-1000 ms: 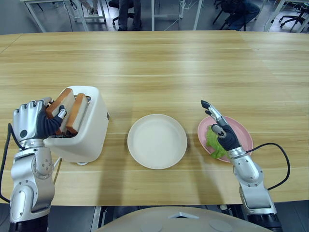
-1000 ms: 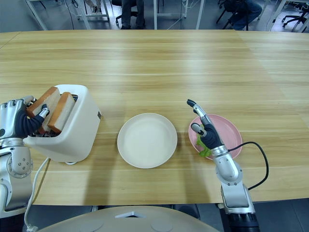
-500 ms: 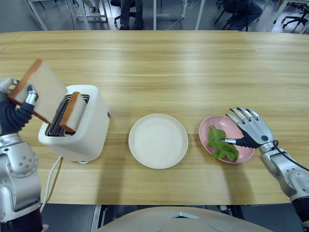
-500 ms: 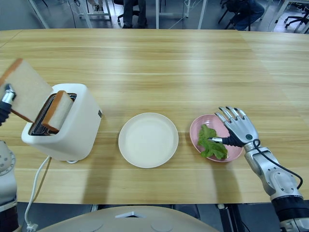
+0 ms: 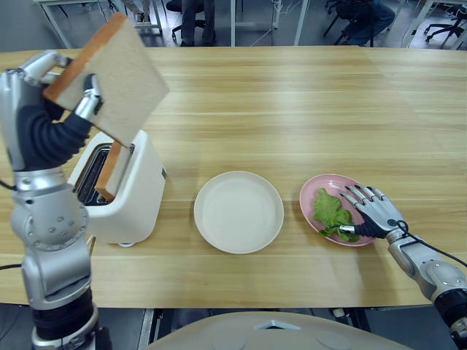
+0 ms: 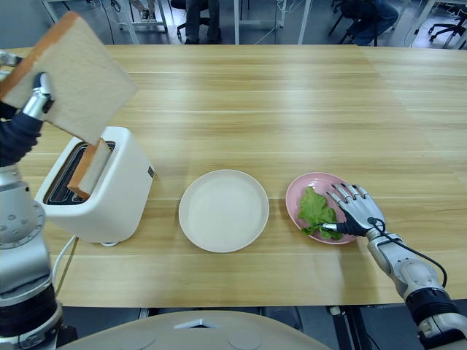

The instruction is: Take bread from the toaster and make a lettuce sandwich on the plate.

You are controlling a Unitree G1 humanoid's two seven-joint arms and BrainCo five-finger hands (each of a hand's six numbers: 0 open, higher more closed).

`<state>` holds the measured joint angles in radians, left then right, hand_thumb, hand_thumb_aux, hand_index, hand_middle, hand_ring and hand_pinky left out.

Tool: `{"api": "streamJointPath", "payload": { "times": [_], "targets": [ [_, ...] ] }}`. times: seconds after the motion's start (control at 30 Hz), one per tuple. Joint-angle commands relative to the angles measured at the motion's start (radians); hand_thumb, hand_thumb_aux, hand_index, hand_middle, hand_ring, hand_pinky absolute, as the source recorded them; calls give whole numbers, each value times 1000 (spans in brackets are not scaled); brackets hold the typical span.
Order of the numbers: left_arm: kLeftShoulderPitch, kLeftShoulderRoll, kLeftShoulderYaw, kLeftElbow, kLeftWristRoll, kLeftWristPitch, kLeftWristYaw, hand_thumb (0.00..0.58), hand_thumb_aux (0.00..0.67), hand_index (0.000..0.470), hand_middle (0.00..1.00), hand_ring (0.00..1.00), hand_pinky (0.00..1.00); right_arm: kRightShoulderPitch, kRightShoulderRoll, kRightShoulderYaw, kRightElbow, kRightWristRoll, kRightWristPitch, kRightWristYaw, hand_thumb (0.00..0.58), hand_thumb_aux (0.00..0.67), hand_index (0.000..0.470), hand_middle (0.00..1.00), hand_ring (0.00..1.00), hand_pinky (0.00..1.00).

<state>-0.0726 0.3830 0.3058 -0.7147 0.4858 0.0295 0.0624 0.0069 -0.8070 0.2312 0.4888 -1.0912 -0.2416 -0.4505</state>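
1 square slice of bread (image 5: 109,76), pale crumb with a brown crust, is held tilted in the air above the toaster (image 5: 135,193), clamped at its edge by the curled fingers of the left hand (image 5: 44,120). A 2nd slice (image 5: 109,171) stands in a slot of the glossy cream toaster. Beside it sits a round, matte white plate (image 5: 238,212), then a pink plate (image 5: 325,186) bearing a crinkled lettuce (image 5: 330,211) leaf. All rest on a pale, wood-grained table (image 5: 255,102); office chair bases (image 5: 438,25) stand behind. The right hand (image 5: 372,219) lies at the pink rim, fingers fanned wide, thumb tip touching the lettuce.
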Motion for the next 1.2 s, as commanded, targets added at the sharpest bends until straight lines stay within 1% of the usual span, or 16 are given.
{"api": "streamJointPath", "payload": {
  "times": [0.03, 0.13, 0.17, 0.2, 0.27, 0.3, 0.33, 0.37, 0.4, 0.83, 1.0, 1.03, 1.07, 1.13, 1.17, 1.2],
  "targets": [
    [-4, -54, -119, 26, -21, 29, -53, 580, 670, 460, 1000, 1000, 1000, -12, -12, 43, 15, 13, -22, -16, 0, 0, 0, 0, 0, 0],
    [7, -100, -221, 93, -30, 32, -84, 580, 670, 460, 1000, 1000, 1000, -17, -21, 65, 13, 8, -24, -35, 0, 0, 0, 0, 0, 0],
    [12, -115, -259, 126, -28, 29, -93, 580, 670, 460, 1000, 1000, 1000, -19, -24, 73, 13, 6, -27, -39, 23, 13, 9, 0, 0, 0],
    [15, -125, -291, 157, -25, 33, -105, 580, 670, 460, 1000, 1000, 1000, -20, -25, 79, 13, 4, -26, -44, 237, 155, 106, 0, 0, 0],
    [28, -141, -345, 231, -28, 32, -125, 580, 670, 460, 1000, 1000, 1000, -23, -28, 91, 18, 8, -30, -46, 438, 339, 233, 0, 0, 0],
    [33, -146, -363, 262, -35, 36, -136, 580, 670, 460, 1000, 1000, 1000, -23, -29, 96, 19, 11, -31, -49, 553, 525, 361, 0, 0, 0],
    [42, -147, -378, 290, -40, 39, -148, 580, 670, 460, 1000, 1000, 1000, -25, -30, 100, 21, 14, -33, -51, 573, 599, 411, 0, 0, 0],
    [51, -145, -392, 318, -40, 42, -158, 580, 670, 460, 1000, 1000, 1000, -28, -32, 105, 23, 15, -35, -52, 579, 649, 446, 0, 0, 0],
    [59, -138, -407, 345, -36, 51, -174, 580, 670, 460, 1000, 1000, 1000, -30, -33, 109, 24, 16, -37, -53, 580, 670, 460, 0, 0, 0],
    [101, -56, -527, 607, -22, 89, -307, 580, 670, 460, 1000, 1000, 1000, -39, -41, 123, 32, 66, -94, -70, 580, 670, 460, 0, 0, 0],
    [97, -38, -590, 700, -9, 76, -332, 580, 670, 460, 1000, 1000, 1000, -43, -53, 84, -14, 108, -116, -97, 580, 670, 460, 0, 0, 0],
    [94, -39, -596, 711, -13, 68, -334, 579, 649, 446, 1000, 1000, 1000, -43, -59, 72, -34, 120, -122, -96, 580, 670, 460, 0, 0, 0],
    [92, -41, -599, 720, -22, 60, -336, 580, 670, 460, 1000, 1000, 1000, -41, -63, 60, -53, 131, -127, -99, 580, 670, 460, 0, 0, 0],
    [85, -46, -603, 732, -32, 30, -330, 580, 652, 447, 1000, 1000, 1000, -40, -68, 46, -87, 145, -137, -100, 580, 670, 460, 0, 0, 0],
    [82, -55, -598, 733, -49, 9, -325, 511, 439, 301, 1000, 1000, 1000, -38, -68, 43, -100, 149, -140, -101, 580, 670, 460, 0, 0, 0],
    [78, -69, -589, 731, -68, -4, -320, 548, 512, 352, 1000, 1000, 1000, -35, -68, 42, -112, 151, -142, -102, 580, 670, 460, 0, 0, 0]
  ]
}}
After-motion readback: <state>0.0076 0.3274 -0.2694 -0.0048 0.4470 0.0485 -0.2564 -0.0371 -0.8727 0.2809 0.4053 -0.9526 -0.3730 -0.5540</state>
